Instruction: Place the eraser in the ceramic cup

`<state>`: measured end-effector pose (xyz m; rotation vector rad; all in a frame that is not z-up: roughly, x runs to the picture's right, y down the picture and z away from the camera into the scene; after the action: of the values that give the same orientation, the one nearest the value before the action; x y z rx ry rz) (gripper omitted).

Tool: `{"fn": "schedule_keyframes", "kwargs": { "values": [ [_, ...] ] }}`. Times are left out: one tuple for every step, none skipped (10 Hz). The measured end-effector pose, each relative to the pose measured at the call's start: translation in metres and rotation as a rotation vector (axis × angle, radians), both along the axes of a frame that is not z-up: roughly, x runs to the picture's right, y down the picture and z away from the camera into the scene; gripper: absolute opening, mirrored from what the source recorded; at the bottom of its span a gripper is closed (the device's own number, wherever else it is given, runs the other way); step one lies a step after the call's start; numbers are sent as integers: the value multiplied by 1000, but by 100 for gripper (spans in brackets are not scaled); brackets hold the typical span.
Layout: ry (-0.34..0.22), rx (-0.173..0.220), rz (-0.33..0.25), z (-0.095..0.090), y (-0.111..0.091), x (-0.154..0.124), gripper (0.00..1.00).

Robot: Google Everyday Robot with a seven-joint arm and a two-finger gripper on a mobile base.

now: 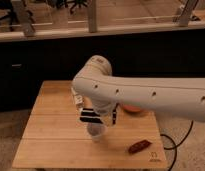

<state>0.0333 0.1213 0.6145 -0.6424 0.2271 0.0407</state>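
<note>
The eraser [138, 146], a small dark red oblong, lies flat on the wooden table [51, 130] near its front right corner. The ceramic cup [96, 132], small, round and pale, stands upright at the middle front of the table. My gripper [98, 118] hangs shut directly above the cup, high over its rim and partly covering it. I cannot make out anything between the dark fingers. The eraser is well to the right of the gripper and apart from it. The thick white arm [146, 92] reaches in from the right.
An orange bowl [132, 109] sits behind and to the right of the cup, mostly hidden by the arm. A black cable [171, 142] hangs off the table's right side. A dark counter and a glass wall stand behind the table.
</note>
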Motion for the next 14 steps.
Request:
{"fn": "schedule_keyframes", "kwargs": {
  "values": [
    [-1, -10, 8, 1, 0, 0, 0],
    [-4, -25, 20, 3, 1, 1, 0],
    [-5, -35, 31, 5, 1, 2, 0],
    [-7, -43, 37, 6, 1, 3, 0],
    [-16, -56, 46, 8, 1, 3, 0],
    [-26, -68, 55, 11, 1, 3, 0],
    [-40, -78, 63, 12, 1, 3, 0],
    [-49, -90, 67, 13, 0, 4, 0],
    [-56, -108, 63, 14, -1, 1, 0],
    [-58, -119, 56, 14, -2, -2, 0],
    [-56, -132, 44, 14, -4, -5, 0],
    [-50, -148, 28, 14, -5, -8, 0],
    [-46, -161, 19, 14, -5, -10, 0],
    [-36, -171, 11, 13, -5, -8, 0]
  ]
}}
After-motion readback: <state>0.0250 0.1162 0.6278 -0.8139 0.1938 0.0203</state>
